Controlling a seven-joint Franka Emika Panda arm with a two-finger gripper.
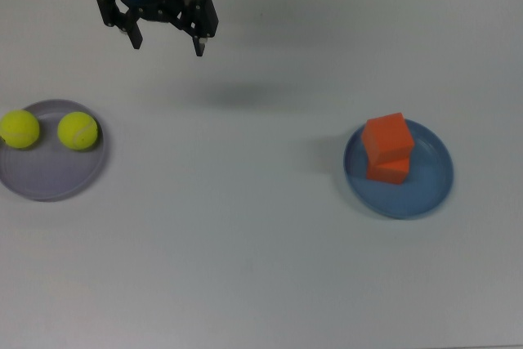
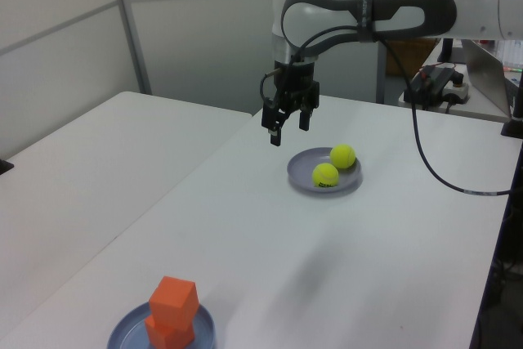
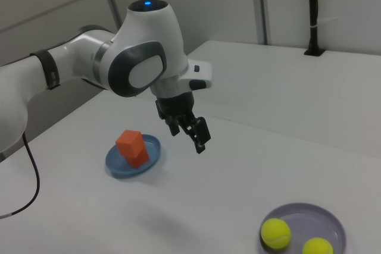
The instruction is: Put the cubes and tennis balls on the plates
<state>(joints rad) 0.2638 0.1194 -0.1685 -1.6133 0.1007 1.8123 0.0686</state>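
Note:
Two orange cubes are stacked, the upper cube (image 1: 386,135) tilted on the lower cube (image 1: 389,170), on the blue plate (image 1: 431,188) at the top view's right. The same stack (image 2: 173,302) (image 3: 131,145) stands on this plate (image 2: 122,335) (image 3: 119,165) in the other views. Two tennis balls (image 1: 19,129) (image 1: 78,130) lie side by side on the lavender plate (image 1: 49,179) at the top view's left; in the side views they (image 2: 325,174) (image 3: 275,233) rest on that plate (image 2: 301,179) (image 3: 324,218). My gripper (image 1: 167,45) (image 2: 288,132) (image 3: 187,140) hangs open and empty above the bare table, apart from both plates.
A second white table (image 2: 73,161) adjoins along a seam in the left view. Cables and equipment (image 2: 437,79) sit at the far edge behind the arm. A black post (image 3: 314,10) stands on the far table in the right view.

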